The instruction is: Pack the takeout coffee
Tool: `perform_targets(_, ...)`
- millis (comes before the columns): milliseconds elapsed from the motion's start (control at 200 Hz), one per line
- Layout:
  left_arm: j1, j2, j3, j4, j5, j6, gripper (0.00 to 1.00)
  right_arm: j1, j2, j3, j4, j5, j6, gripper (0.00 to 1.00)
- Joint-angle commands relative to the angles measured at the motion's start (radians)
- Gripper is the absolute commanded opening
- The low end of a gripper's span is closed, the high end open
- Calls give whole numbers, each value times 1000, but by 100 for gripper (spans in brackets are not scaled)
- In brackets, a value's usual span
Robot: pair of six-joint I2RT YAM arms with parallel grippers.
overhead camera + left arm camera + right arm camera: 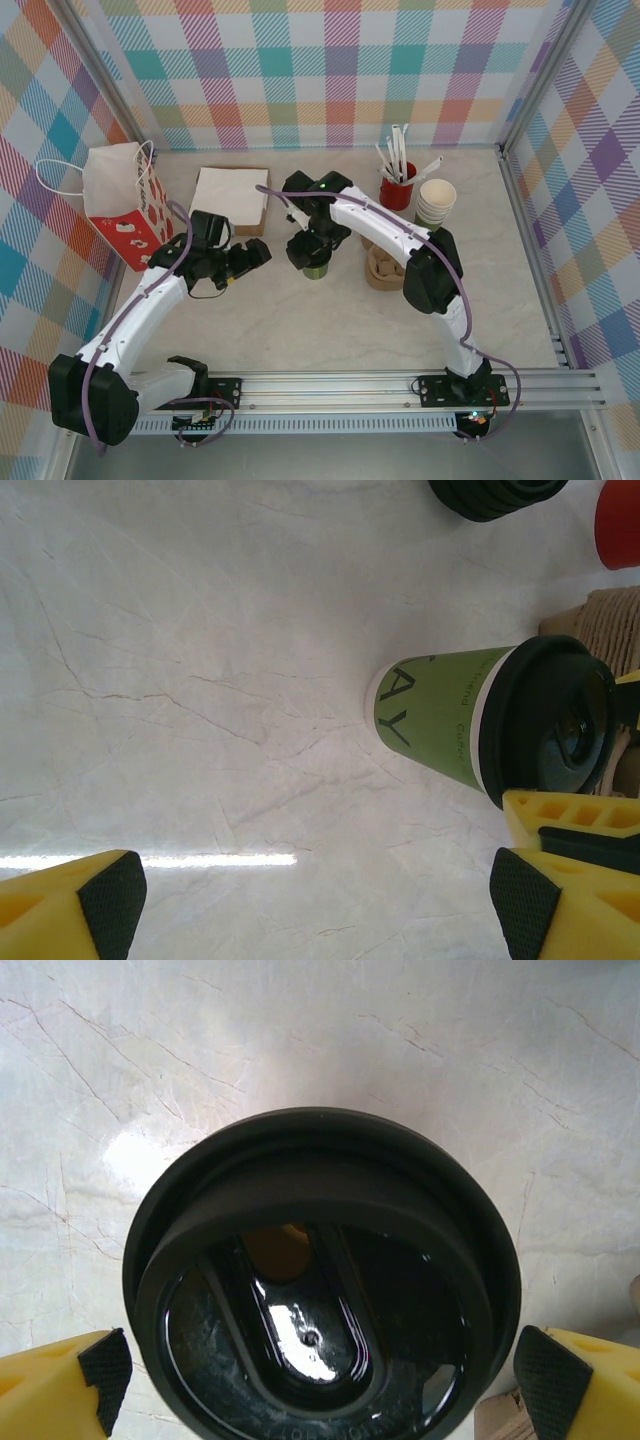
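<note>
coffee cup upright beside the carrier, both grippers wide

the green coffee cup [317, 268] with its black lid [320, 1280] stood upright on the table [330, 330], just left of the cardboard carrier [383, 268] and outside it. the right gripper [308, 245] hung over the cup, jaws spread wide to either side of the lid, a sliver of gap each side. the left gripper [247, 262] sat farther left of the carrier, jaws wide, holding nothing.

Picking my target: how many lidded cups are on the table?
1: the green cup mid-table, just left of the holder, under the right gripper. The stacked cups at back right have no lids. The arms may hide more.
</note>
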Motion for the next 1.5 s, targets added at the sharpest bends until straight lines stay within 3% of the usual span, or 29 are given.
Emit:
perform_targets(0,20,-16,-9,-24,7,23,91,7,24,43,-31,3,-22,100)
perform_targets(555,26,-21,-9,-32,4,29,91,6,93,61,-31,-21,-39,100)
perform_targets(825,29,-29,-3,-46,-4,35,91,7,57,58,-42,-18,-26,90)
perform_targets(1245,31,-44,16,-53,-13,47,91,-11,-246,-55,-112,-10,39,88)
perform_targets(1495,31,-48,17,-53,-13,52,91,-184,-526,-277,-159,-20,81,82)
